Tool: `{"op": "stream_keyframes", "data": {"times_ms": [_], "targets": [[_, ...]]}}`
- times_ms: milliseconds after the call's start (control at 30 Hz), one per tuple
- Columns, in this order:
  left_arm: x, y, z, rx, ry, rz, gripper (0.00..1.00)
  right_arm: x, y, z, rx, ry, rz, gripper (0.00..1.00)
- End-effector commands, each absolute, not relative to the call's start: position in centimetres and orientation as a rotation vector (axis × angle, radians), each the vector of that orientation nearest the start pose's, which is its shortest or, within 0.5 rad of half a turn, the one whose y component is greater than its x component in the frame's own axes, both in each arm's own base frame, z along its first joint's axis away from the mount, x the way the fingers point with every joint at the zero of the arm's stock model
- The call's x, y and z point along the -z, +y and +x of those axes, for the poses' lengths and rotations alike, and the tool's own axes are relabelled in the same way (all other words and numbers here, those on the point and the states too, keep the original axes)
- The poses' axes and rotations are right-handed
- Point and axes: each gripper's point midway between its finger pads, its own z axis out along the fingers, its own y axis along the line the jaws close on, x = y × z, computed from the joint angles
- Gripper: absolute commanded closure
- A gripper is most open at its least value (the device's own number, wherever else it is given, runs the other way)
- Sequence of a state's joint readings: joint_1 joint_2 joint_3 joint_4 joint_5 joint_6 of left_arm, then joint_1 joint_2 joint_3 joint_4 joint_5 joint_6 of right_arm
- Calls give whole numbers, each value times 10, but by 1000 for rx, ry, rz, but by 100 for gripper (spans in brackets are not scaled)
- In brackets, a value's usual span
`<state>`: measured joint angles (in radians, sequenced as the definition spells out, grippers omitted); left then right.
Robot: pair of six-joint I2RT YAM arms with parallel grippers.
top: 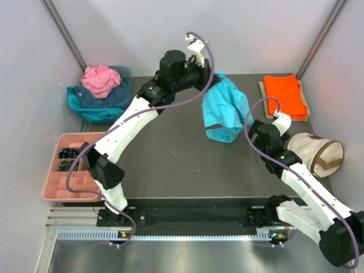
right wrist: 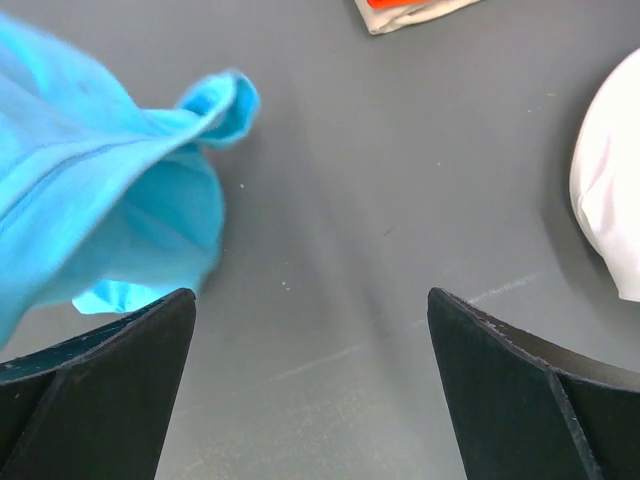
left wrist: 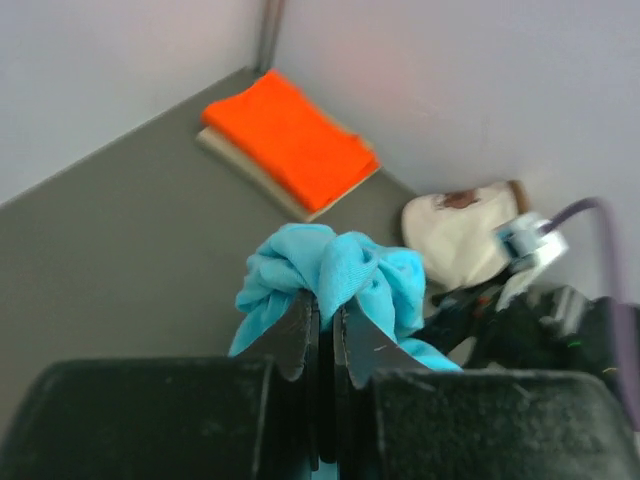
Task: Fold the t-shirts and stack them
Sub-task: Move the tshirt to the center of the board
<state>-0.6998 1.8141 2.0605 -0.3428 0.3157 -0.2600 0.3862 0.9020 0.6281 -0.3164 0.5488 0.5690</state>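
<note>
Well, my left claw point(left wrist: 322, 308) is pinched tight on a bunched fold of the turquoise shirt point(top: 223, 111), which hangs from it over the far middle of the table point(top: 170, 159). My right claw point(right wrist: 310, 300) is spread wide (nothing in it), low over the table just right of the hanging cloth. The orange shirt point(top: 284, 95) lies folded at the far right; the pile point(top: 101, 85) of other shirts sits far left.

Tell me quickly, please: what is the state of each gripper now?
Left gripper: closed on the turquoise t-shirt.
Right gripper: open, holding nothing.
</note>
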Motion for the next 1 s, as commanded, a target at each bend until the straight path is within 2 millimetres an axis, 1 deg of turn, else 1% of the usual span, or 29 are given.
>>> {"op": "stream_keyframes", "data": {"times_ms": [0,33,67,100,133,167,200,233,267,300,367,400,467,533,567,600,633,667,700,733,767,800,833,867,900,933,967], "targets": [[-397,-319,422,789,1690,388,100,-162,40,295,29,1989,493,1],[-388,-307,426,755,1710,364,100,-157,39,295,49,2012,490,1],[-358,-298,431,723,1774,348,100,-159,39,296,56,2010,488,1],[-348,-280,443,671,1786,298,100,-158,39,297,64,2015,486,1],[-339,-271,446,645,1803,281,100,-158,39,298,68,2018,487,1],[-319,-264,448,613,1842,276,100,-157,40,300,70,2024,486,1],[-311,-253,453,575,1859,253,100,-156,41,301,68,2032,482,1],[-306,-245,456,535,1866,234,100,-155,43,302,67,2039,478,1],[-297,-239,457,508,1882,233,100,-154,44,303,70,2051,472,1],[-294,-231,460,486,1886,219,100,-152,45,304,78,2064,457,1],[-289,-226,464,481,1889,214,100,-151,48,306,76,2081,441,1],[-286,-223,466,482,1893,210,100,-145,49,308,83,2097,446,1],[-278,-225,467,494,1911,217,100,-141,52,310,76,2109,460,1],[-271,-228,468,502,1926,219,100,-138,61,317,39,2118,431,1],[-266,-229,467,508,1935,223,100,-138,70,321,-10,2128,405,1],[-262,-229,467,508,1942,224,100,-144,78,329,-50,2104,371,1],[-257,-229,466,508,1953,222,100,-140,83,334,-63,2117,346,1],[-256,-229,466,508,1955,222,100,-145,92,341,-101,2114,320,1],[-256,-228,465,507,1953,221,100,-146,96,346,-106,2121,296,1],[-251,-227,465,501,1963,221,100,-140,102,354,-107,2143,273,2],[-250,-225,465,496,1963,219,100,-149,111,365,-134,2141,229,3],[-249,-224,464,488,1964,214,100,-149,116,371,-142,2149,209,4],[-246,-222,464,481,1970,216,100,-135,123,377,-143,2194,180,5],[-244,-219,464,474,1974,211,100,-146,129,388,-159,2177,166,6],[-243,-217,464,470,1977,210,100,-144,132,393,-159,2190,149,7],[-242,-216,464,468,1980,209,100,-141,138,397,-175,2211,134,13],[-241,-213,466,464,1982,203,100,-142,144,406,-184,2212,121,15]]}}
